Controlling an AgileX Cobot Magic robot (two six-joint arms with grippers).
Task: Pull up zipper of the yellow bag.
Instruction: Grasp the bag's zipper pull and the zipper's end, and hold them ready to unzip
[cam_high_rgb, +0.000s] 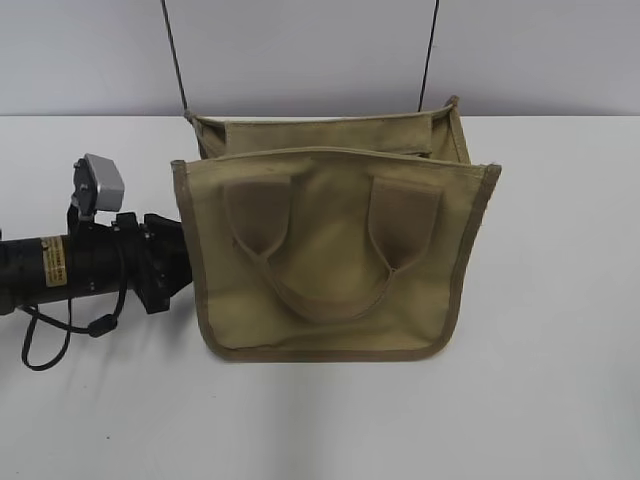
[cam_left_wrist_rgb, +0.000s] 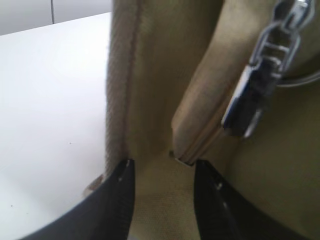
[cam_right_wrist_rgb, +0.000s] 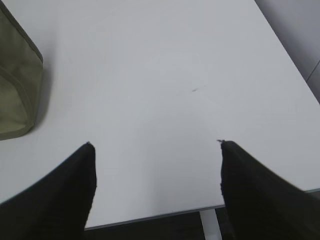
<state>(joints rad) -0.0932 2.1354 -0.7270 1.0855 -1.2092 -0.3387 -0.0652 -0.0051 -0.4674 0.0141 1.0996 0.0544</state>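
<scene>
The yellow bag (cam_high_rgb: 330, 260) stands upright on the white table, its U-shaped strap handles facing the exterior camera. My left arm (cam_high_rgb: 150, 260) reaches in from the left to the bag's left end; its fingertips are hidden behind the front panel there. In the left wrist view my left gripper (cam_left_wrist_rgb: 162, 167) is closed partway, with the bag's khaki fabric (cam_left_wrist_rgb: 150, 75) filling the gap between the jaws. The silver zipper (cam_left_wrist_rgb: 255, 95) hangs at the upper right, on its fabric strip just beyond the right jaw. My right gripper (cam_right_wrist_rgb: 155, 145) is wide open and empty over bare table.
In the right wrist view a corner of the bag (cam_right_wrist_rgb: 15, 85) lies at the far left, and the table's edge (cam_right_wrist_rgb: 160, 216) runs just under the jaws. Two thin dark cords (cam_high_rgb: 175, 50) rise behind the bag.
</scene>
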